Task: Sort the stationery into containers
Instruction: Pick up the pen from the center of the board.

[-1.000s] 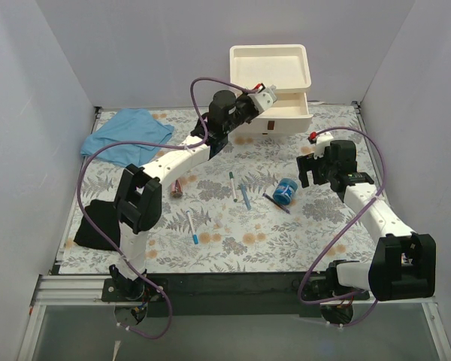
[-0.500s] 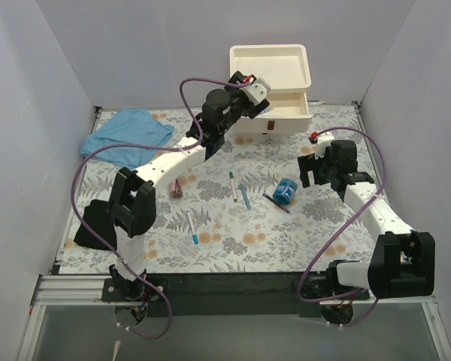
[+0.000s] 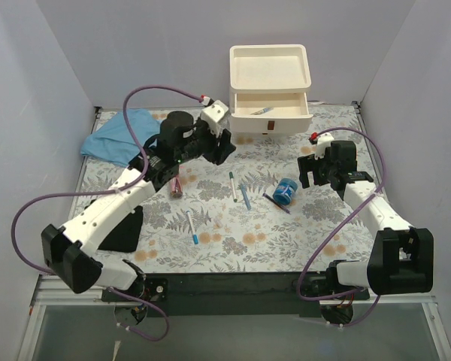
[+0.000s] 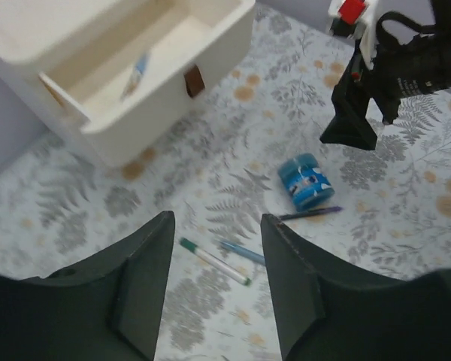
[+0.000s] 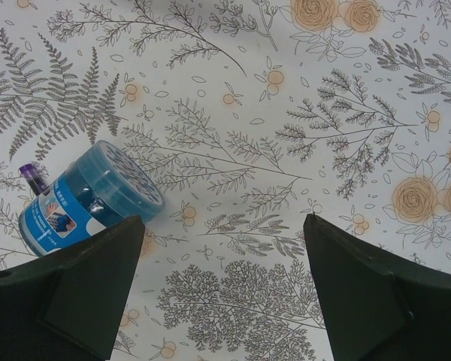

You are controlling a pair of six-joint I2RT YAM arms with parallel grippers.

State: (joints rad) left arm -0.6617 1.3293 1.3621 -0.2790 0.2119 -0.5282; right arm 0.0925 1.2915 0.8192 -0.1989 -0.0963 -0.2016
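The containers are a cream drawer unit [image 3: 270, 69] at the back, its top drawer [image 4: 146, 94] pulled out with a pen [image 3: 261, 111] lying inside. My left gripper [image 3: 219, 147] hangs in front of it, open and empty [image 4: 216, 219], above a green-capped pen [image 4: 214, 261] and a blue pen [image 4: 244, 253]. A blue lidded jar [image 3: 286, 190] lies on the mat beside a dark purple pen [image 3: 276, 203]. My right gripper [image 3: 314, 179] hovers open just right of the jar [image 5: 83, 199]. A pink tube [image 3: 177, 186] and a blue-capped pen [image 3: 192, 227] lie further left.
A light-blue cloth [image 3: 124, 135] lies at the back left of the floral mat [image 3: 233, 248]. White walls close in the left, right and back. The right arm's wrist [image 4: 391, 68] shows in the left wrist view.
My left gripper has opened and pulled back left and down from the open drawer; a pen now lies in the drawer. The right arm has not moved.
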